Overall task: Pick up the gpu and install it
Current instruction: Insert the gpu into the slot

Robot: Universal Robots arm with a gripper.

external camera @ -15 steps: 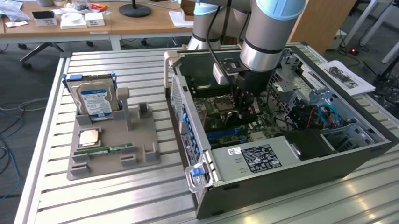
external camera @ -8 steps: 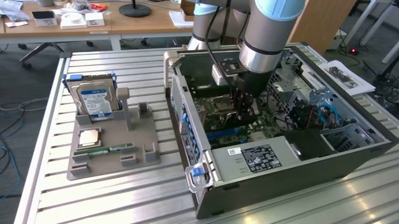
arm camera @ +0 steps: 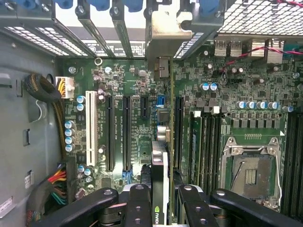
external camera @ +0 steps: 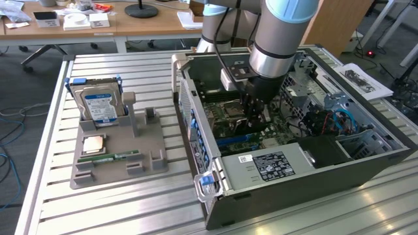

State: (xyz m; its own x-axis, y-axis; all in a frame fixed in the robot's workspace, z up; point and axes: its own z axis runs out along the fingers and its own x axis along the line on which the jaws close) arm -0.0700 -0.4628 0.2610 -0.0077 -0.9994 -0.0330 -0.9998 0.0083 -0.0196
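Outside the computer case (external camera: 294, 196), on the exterior view's left of it, a gray tray (external camera: 147, 142) is seen on the slatted table (external camera: 130, 205). A hard drive (external camera: 99, 105) with a blue label is stood upright at the tray's far end. A square chip (external camera: 93, 143) and a narrow green memory stick (external camera: 107, 158) are laid flat nearer the camera.

The case is laid on its side with its panel off, so the green main board (external camera: 225, 120) is exposed. Inside the case, by its near wall, a power supply (external camera: 271, 164) with a black label is fitted. The arm (external camera: 277, 39) is lowered from above into the case, and the gripper (external camera: 256, 115) is placed low over the board, near the case's middle.

In the wrist view the gripper (arm camera: 163, 189) is clamped on the gpu (arm camera: 160, 165), with a black finger (arm camera: 139, 203) pressed to each face. The card is held on edge, inside the case and over the board (arm camera: 142, 85). It is lined up between two long black slots (arm camera: 118, 132) and the row of memory slots (arm camera: 203, 142), with the processor socket (arm camera: 251, 170) beyond those. Whether its lower edge is touching a slot cannot be told.

Outside the case, on the exterior view's right of it, printed papers (external camera: 362, 81) are laid on the table.
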